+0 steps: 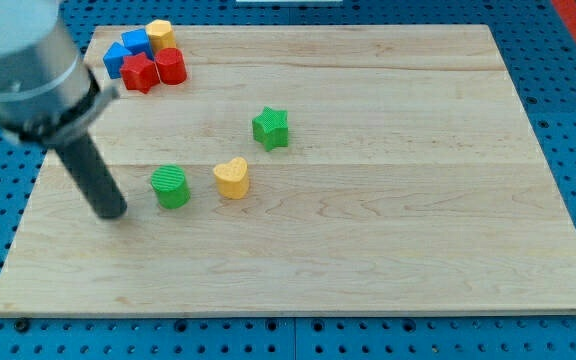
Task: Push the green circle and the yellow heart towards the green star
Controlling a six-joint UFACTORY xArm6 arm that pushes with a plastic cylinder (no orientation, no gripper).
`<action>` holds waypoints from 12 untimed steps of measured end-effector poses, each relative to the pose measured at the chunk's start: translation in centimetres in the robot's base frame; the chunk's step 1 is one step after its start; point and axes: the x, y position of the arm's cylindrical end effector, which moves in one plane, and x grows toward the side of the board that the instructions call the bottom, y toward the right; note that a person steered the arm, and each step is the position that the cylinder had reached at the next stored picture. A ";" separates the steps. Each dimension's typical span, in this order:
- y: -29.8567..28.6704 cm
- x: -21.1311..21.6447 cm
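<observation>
My tip (115,212) rests on the counter (388,250) at the view's left, just beside the green circle (171,186) and on its left side, with a narrow gap showing between them. I carry no hand, only the rod, so there is nothing to spread or press together.

Position of the task's things:
- The green circle lies left of centre.
- The yellow heart (232,177) lies near it on the view's right, apart from it.
- The green star (270,128) lies above and to the right of the heart, clear of both.

Progress, as I judge it: neither block touches the star. The heart is the nearer of the two; the circle is farther off. Both pushes remain. From where my tip stands, a push toward the view's right and upward would drive the circle toward the heart and star.

A cluster of red, blue and yellow blocks (146,58) sits at the view's top left, well apart from the work.

No brand, label or writing is readable anywhere.
</observation>
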 end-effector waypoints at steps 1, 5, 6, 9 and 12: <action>-0.2 -0.1; 21.1 -5.8; 21.3 -5.9; 12.5 1.6; 35.1 3.1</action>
